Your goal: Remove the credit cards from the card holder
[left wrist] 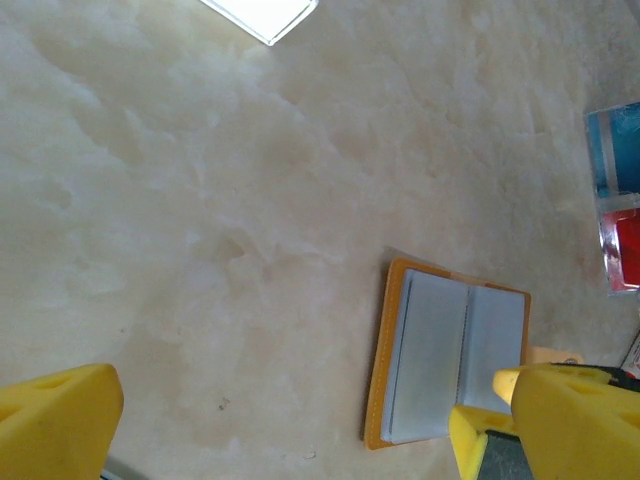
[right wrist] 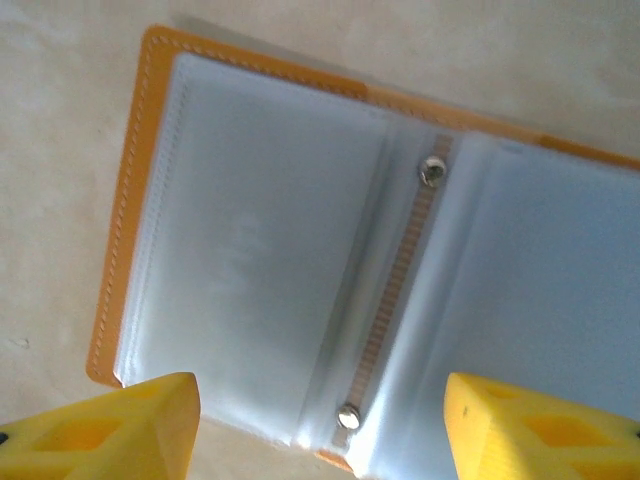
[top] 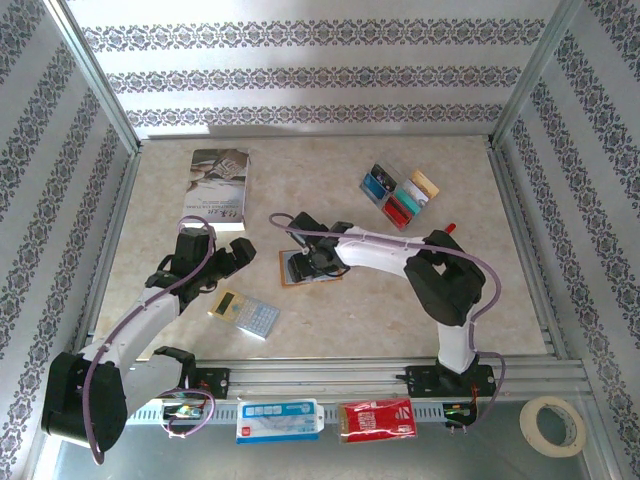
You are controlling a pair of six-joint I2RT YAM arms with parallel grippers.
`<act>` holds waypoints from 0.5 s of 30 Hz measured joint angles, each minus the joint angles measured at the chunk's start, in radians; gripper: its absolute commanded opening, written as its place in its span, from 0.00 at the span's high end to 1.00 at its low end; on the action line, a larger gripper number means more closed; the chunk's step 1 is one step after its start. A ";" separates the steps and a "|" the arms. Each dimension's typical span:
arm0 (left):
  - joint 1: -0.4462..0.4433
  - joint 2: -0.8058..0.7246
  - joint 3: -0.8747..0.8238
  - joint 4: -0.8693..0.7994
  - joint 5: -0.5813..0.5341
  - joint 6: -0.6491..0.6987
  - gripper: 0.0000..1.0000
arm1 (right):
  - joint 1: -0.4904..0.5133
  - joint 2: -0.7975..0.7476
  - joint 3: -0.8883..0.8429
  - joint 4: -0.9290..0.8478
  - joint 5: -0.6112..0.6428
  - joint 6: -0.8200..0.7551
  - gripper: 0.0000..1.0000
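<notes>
The card holder [top: 298, 270] lies open and flat mid-table, an orange-tan bifold with blue-grey sleeves. Seen close in the right wrist view, the card holder [right wrist: 270, 250] has pale sleeves with no coloured card showing, and a riveted spine. My right gripper [right wrist: 320, 440] hangs open just over that spine, one yellow fingertip [right wrist: 110, 430] on each side and nothing between them. From above, the right gripper [top: 312, 258] covers the holder's right half. My left gripper [top: 238, 255] is wide open, left of the holder [left wrist: 450, 365]. Several credit cards [top: 400, 195] lie together at the back right.
A grey book [top: 220, 185] lies at the back left, and a calculator [top: 245, 315] sits near the left arm. A metal rail runs along the table's front edge, with a blue-white packet [top: 278, 418], a red packet [top: 376, 420] and a tape roll [top: 553, 425] beyond it.
</notes>
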 measured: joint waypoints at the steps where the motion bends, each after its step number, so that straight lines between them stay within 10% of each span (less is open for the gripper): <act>1: 0.000 0.000 -0.003 0.000 0.003 0.000 0.00 | 0.000 0.013 0.018 -0.003 0.002 -0.005 0.34; 15: 0.000 0.000 -0.005 0.000 0.037 -0.004 0.00 | 0.000 0.110 0.116 -0.057 0.029 -0.090 0.34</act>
